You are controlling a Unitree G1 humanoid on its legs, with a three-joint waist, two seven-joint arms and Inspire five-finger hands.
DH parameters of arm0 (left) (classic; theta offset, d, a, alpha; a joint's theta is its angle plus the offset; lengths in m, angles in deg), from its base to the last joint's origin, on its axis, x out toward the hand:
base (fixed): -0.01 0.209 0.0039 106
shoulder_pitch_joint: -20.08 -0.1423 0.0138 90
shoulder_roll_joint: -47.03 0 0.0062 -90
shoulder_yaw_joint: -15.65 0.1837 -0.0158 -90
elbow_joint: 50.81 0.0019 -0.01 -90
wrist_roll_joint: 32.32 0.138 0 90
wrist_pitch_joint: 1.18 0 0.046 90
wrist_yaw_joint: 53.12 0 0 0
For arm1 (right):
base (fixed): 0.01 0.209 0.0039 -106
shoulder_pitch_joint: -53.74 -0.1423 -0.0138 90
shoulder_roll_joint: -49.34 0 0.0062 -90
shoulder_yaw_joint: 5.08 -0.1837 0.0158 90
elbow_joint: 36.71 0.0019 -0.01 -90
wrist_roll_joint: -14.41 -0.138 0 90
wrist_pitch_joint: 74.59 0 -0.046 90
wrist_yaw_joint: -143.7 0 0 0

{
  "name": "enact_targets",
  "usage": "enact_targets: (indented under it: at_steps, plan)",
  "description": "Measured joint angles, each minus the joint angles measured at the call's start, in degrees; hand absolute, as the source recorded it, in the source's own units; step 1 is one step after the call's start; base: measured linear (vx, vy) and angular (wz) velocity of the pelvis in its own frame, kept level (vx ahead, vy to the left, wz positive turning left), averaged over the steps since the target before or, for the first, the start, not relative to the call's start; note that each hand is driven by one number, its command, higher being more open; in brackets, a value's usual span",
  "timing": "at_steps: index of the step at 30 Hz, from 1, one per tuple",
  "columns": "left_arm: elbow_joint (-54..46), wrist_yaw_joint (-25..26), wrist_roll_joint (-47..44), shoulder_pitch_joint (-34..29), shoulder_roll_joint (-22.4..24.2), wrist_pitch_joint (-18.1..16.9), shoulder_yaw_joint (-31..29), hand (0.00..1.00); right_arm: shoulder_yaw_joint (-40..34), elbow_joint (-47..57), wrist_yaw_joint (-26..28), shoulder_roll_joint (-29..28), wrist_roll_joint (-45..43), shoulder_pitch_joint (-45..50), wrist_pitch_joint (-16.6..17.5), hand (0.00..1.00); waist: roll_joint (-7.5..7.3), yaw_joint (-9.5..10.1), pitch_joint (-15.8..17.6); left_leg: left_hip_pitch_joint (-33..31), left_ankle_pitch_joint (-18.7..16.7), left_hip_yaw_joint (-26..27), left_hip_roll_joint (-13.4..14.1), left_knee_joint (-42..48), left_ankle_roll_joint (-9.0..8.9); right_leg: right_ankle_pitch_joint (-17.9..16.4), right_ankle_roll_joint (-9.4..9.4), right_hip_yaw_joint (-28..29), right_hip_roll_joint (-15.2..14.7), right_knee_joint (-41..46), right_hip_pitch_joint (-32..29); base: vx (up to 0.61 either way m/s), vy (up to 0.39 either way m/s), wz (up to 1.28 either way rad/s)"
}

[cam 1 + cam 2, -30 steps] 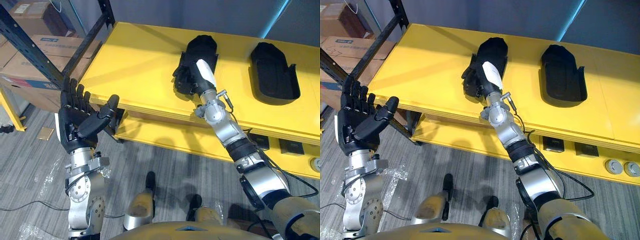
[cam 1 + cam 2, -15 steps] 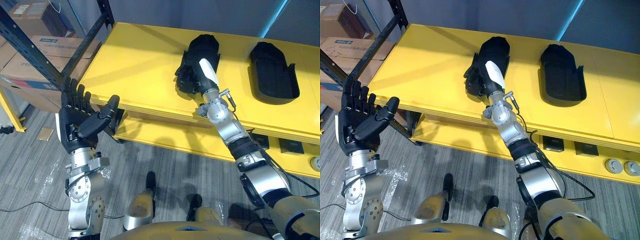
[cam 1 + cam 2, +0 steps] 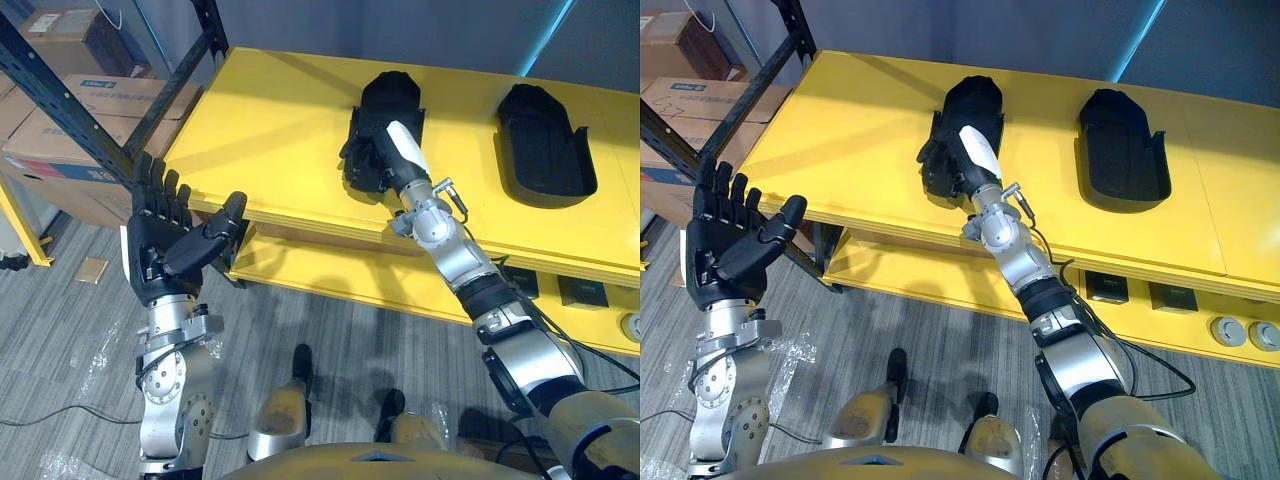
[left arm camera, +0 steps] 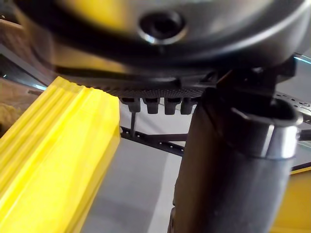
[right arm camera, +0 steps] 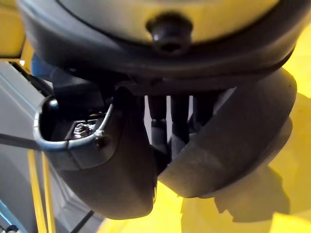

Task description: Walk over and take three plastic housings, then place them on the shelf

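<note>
On the yellow shelf: two black plastic housings lie well apart, left housing and right housing.
Right hand: arm stretched out over the shelf's front edge, fingers curled on the left housing's near end, seemingly gripping it.
Left hand: raised beside the shelf's left corner, palm up, fingers straight and spread, holding nothing.

Flat glossy yellow shelf board carries a black moulded plastic housing at 12 o'clock and a second black plastic housing at 2 o'clock, well apart, both lying flat.
</note>
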Motion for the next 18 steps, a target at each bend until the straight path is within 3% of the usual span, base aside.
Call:
enact_targets:
  at_steps: [12, 18]
  plan:
    - [0.3, -0.3, 0.0, 0.0, 0.0, 0.8, 0.8, 1.0, 0.1, 0.0, -1.0, 0.0, 0.0, 0.4, -1.3, 1.0, 0.5, 0.14, -0.8, 0.2, 0.0, 0.0, 0.0, 0.0, -0.02, 0.0, -0.01, 0.0, 0.0, 0.0, 0.2, 0.0, 0.0, 0.0]
    - [2.4, -1.4, -0.2, 0.0, 0.0, 0.9, 1.3, 1.0, 0.0, 2.3, -1.0, 0.0, 0.0, 2.0, -4.0, 1.0, 0.56, 0.21, -2.3, 0.6, 0.0, 0.3, 0.1, 0.0, -0.03, 0.1, 0.17, 0.2, 0.0, -0.2, 0.6, 0.0, 0.0, -0.01]
